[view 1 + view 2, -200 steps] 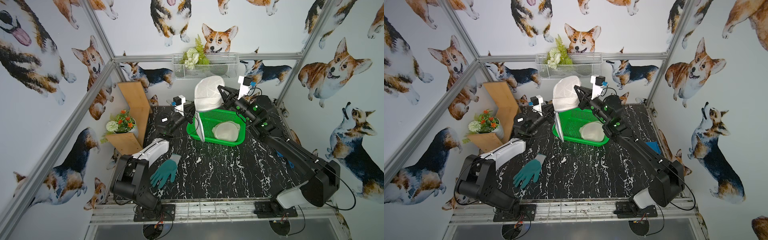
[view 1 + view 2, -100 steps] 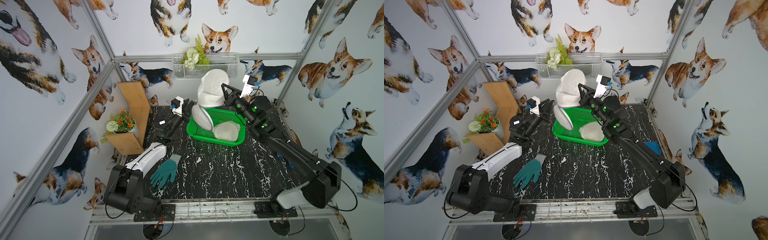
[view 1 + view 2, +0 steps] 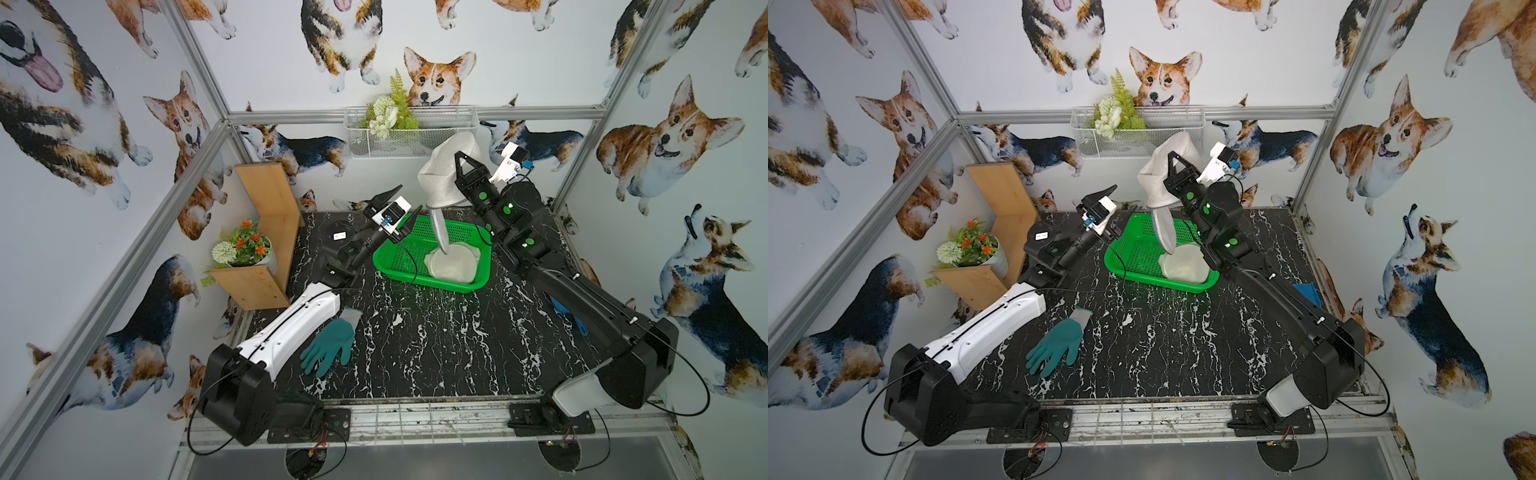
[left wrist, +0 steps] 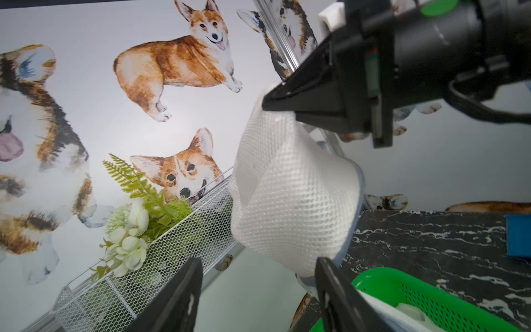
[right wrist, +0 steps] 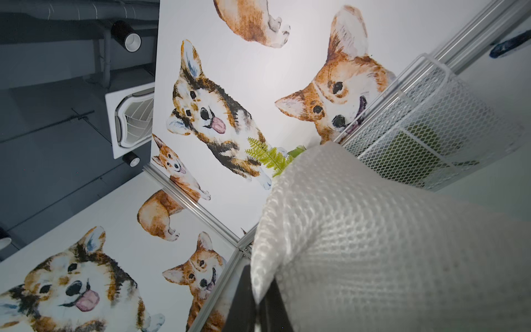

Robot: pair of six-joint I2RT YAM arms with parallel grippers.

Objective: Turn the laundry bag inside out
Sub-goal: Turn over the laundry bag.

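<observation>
While corgi walls (image 3: 540, 62) ring marbled tabletop (image 3: 436, 345) | right claw (image 3: 459, 156) pinches laundry bag (image 3: 440, 178) | left claw (image 4: 257, 264) gapes empty

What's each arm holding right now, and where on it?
Right gripper: jaws shut on the laundry bag, pinching the mesh at its top; the rest hangs toward the green basket. Left gripper: jaws open, holding nothing.
</observation>
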